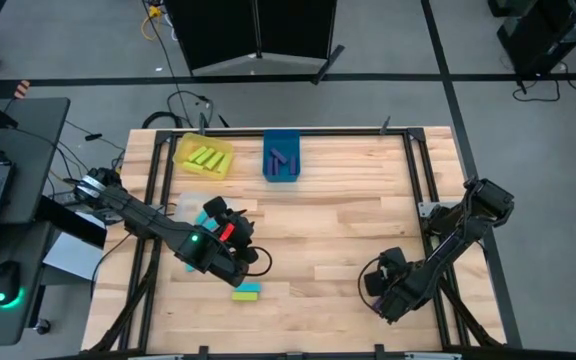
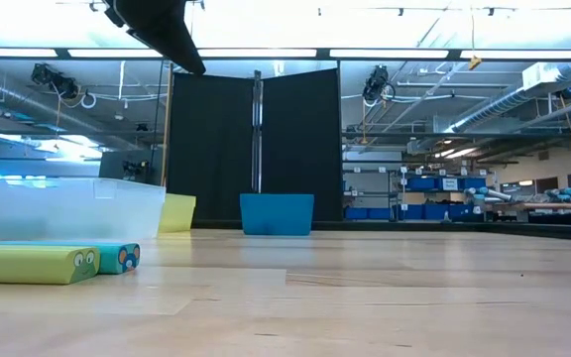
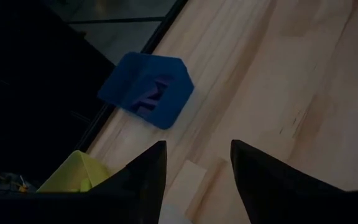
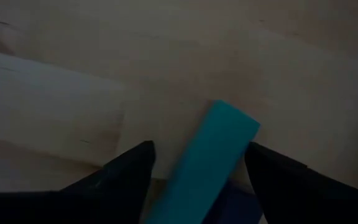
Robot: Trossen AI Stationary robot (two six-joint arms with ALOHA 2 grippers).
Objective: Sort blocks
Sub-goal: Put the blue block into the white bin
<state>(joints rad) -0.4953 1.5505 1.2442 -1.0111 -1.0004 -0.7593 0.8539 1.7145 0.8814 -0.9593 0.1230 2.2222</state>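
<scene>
A teal block (image 4: 207, 163) is seen between the wide-open fingers of the right claw (image 4: 197, 158), and it could be dropped if squeezed off-centre.

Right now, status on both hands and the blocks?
Left hand open, empty, above table. Right hand open around teal block. Lime and teal blocks still loose on table.

2 blocks (image 1: 246, 292) lie side by side near the table's (image 1: 338, 250) front; bins (image 1: 281, 158) stand at the back.
</scene>
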